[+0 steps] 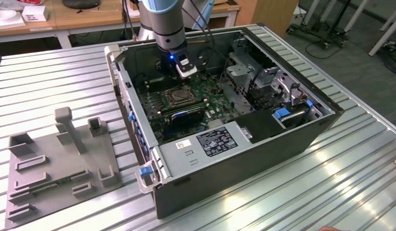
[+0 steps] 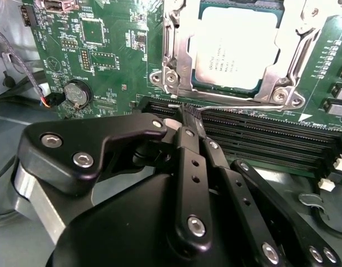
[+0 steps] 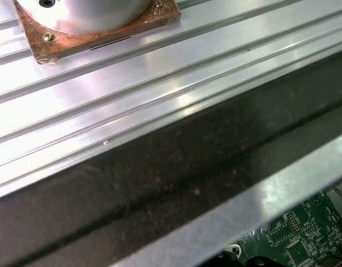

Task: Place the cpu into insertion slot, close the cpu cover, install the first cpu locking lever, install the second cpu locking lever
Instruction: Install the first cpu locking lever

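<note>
— How do the gripper's jaws stand?

— In the second wrist view the gripper [image 2: 187,113] has its black fingers [image 2: 184,146] drawn together, with no gap showing between the tips. They pinch the thin wire of a locking lever [image 2: 232,103], which runs along the socket edge nearest the memory slots [image 2: 259,139].

— And where is the cpu?

— The cpu [image 2: 237,47] lies flat in the socket, its pale metal top showing through the window of the cpu cover [image 2: 177,53]. The cover is down over it, its silvery frame lying around the chip's edges.

— What holds all this?

— The green motherboard [image 2: 104,55], which carries a coin battery [image 2: 76,93] near one corner. In the exterior view the board lies inside an open computer case [image 1: 262,149] on its side on a slatted metal table [image 1: 351,183]. The insertion slot [image 1: 178,97] sits near the board's middle, and the arm reaches down into the case just beside it.

— Does the exterior view add anything else?

— A grey fixture [image 1: 50,173] with upright pegs, on the table right beside the case towards the exterior view's left.

— And the first wrist view?

— It looks along the table's slats to a copper-coloured mounting plate [image 3: 104,30], with the dark case wall [image 3: 176,183] and a corner of the board.
</note>
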`<state>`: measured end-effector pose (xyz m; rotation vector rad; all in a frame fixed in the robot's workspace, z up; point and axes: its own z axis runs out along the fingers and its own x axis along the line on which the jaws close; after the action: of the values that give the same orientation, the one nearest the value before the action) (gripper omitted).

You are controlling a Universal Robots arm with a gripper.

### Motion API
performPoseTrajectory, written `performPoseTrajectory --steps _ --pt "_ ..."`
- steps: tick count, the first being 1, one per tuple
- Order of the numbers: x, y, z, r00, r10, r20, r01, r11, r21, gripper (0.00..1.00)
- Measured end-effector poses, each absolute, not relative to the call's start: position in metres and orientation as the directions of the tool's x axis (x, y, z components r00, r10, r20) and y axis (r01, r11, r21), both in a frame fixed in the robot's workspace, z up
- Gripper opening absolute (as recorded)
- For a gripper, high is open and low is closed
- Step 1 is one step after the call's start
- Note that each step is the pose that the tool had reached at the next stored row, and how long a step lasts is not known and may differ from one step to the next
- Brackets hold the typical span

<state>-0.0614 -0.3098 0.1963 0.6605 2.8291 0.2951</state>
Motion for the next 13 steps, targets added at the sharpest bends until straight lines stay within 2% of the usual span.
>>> performPoseTrajectory --steps 13 --pt "-0.0622 -0.3098 0.1936 -0.872 0.455 -0.181 0.407 0.879 0.248 0.1"
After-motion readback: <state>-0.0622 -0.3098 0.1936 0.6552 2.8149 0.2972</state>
